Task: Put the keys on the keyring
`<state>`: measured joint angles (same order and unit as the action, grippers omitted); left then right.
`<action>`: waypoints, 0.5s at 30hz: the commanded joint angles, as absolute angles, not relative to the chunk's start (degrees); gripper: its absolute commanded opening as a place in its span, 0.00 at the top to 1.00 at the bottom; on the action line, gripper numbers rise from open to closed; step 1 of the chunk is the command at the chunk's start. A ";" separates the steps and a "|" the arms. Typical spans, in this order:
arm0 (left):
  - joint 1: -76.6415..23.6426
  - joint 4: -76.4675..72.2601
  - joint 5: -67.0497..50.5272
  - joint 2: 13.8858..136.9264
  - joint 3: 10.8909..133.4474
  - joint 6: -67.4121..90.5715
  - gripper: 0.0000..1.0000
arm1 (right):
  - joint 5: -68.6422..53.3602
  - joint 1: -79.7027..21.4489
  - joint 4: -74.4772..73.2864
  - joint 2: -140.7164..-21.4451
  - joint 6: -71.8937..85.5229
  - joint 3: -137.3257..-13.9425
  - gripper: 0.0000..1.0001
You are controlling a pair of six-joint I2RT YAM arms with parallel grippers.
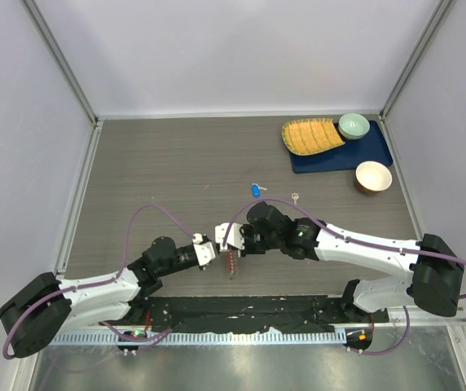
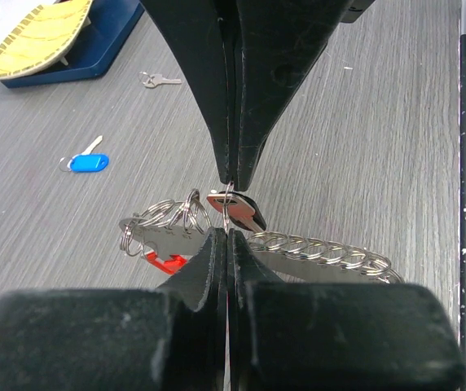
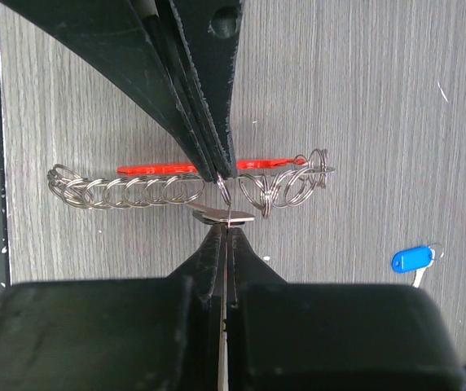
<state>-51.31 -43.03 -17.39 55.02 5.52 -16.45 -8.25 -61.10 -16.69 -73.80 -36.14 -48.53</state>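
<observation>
Both grippers meet at the middle front of the table. My left gripper (image 1: 219, 247) (image 2: 227, 233) and my right gripper (image 1: 233, 241) (image 3: 227, 227) are each shut on the same thin split ring (image 2: 230, 204) (image 3: 224, 194) of the keyring. The ring carries the red-headed and black-headed keys (image 2: 241, 208). The keyring's chain of rings (image 2: 323, 251) (image 3: 127, 191) and red fob (image 2: 168, 262) (image 3: 176, 169) hang below them (image 1: 231, 262). The blue-headed key (image 1: 256, 190) (image 2: 86, 163) (image 3: 412, 259) and the plain silver key (image 1: 296, 196) (image 2: 158, 79) lie loose on the table beyond.
At the back right a blue mat (image 1: 355, 156) holds a woven yellow plate (image 1: 310, 135) and a green bowl (image 1: 353, 125). A brown bowl (image 1: 373, 177) stands beside it. White walls enclose the table; a black strip (image 1: 241, 314) runs along the front edge.
</observation>
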 commanded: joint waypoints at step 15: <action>-51.59 -48.78 -20.48 55.64 7.21 -15.82 1.00 | -14.50 -61.17 -13.45 -73.30 -36.65 -49.39 0.99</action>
